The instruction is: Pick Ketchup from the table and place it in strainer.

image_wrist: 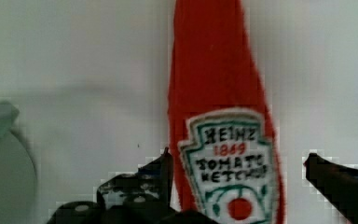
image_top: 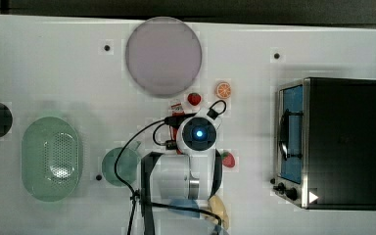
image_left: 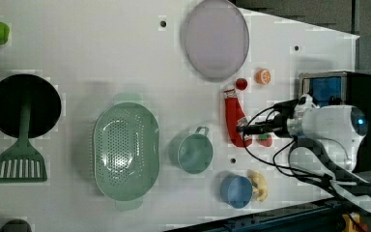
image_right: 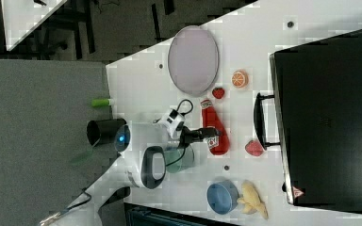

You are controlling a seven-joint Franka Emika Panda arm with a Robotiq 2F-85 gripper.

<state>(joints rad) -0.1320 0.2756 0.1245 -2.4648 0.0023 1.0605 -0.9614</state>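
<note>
The ketchup [image_left: 234, 121] is a slim red bottle with a white label, lying flat on the white table between the lilac plate and the green cup. My gripper [image_left: 242, 129] hangs low over its labelled end, also visible in the right view [image_right: 212, 133]. In the wrist view the gripper [image_wrist: 237, 161] is open and straddles the ketchup [image_wrist: 214, 93]: one finger [image_wrist: 161, 170] lies close against the bottle's side, the other finger [image_wrist: 326, 172] stands apart from it. The strainer [image_left: 100, 145], a pale green oval basket with a dotted bottom, sits empty towards the left view's left and the top view's left [image_top: 28, 147].
A round green cup [image_left: 191, 152] with a handle stands between strainer and ketchup. Strawberries [image_top: 194, 99] [image_top: 228, 159] and an orange slice [image_top: 223, 90] lie near the bottle. The lilac plate [image_top: 163, 55], toaster oven [image_top: 333, 142], blue bowl [image_left: 236, 191], banana [image_left: 259, 185] and black pan [image_left: 24, 106] surround them.
</note>
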